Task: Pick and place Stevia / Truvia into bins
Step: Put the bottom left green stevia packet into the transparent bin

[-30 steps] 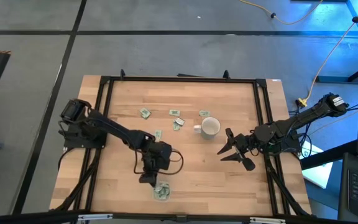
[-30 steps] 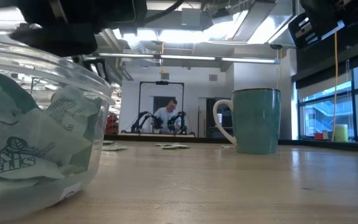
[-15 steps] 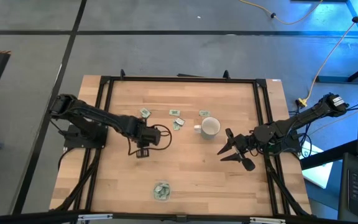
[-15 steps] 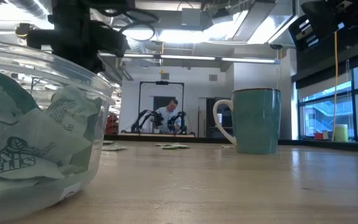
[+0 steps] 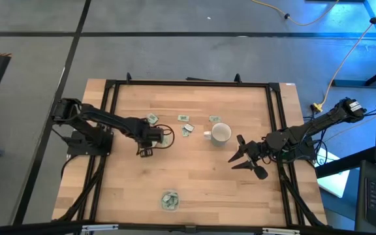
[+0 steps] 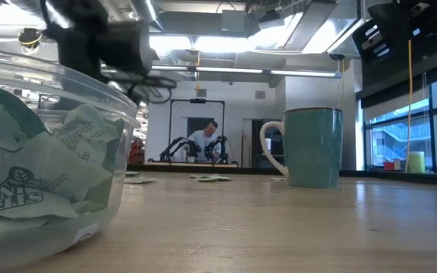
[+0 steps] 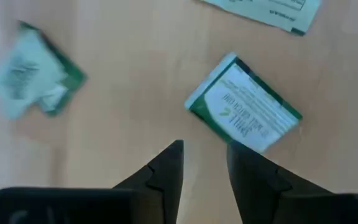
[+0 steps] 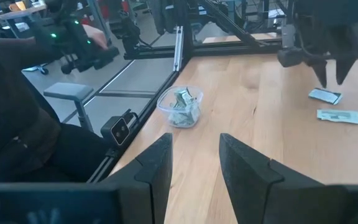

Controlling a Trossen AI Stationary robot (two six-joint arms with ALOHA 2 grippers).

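Observation:
Several green-and-white Stevia sachets lie flat on the far middle of the table. More of them fill the clear round dish near the near edge, which looms large in the low view. My left gripper points down at the table left of centre, open with a narrow gap and empty. In the left wrist view one sachet lies just past its fingertips and another off to the side. My right gripper waits open near the table's right edge, its fingers partly apart.
A teal mug stands right of centre, handle toward the left, with sachets close beside it. A black frame rims the table. Bare wood lies between the dish and the sachets. A person shows far off in the room.
My left gripper has moved from above the dish toward the far edge, and now stands over the loose sachets left of centre. The dish and its sachets have stayed in place.

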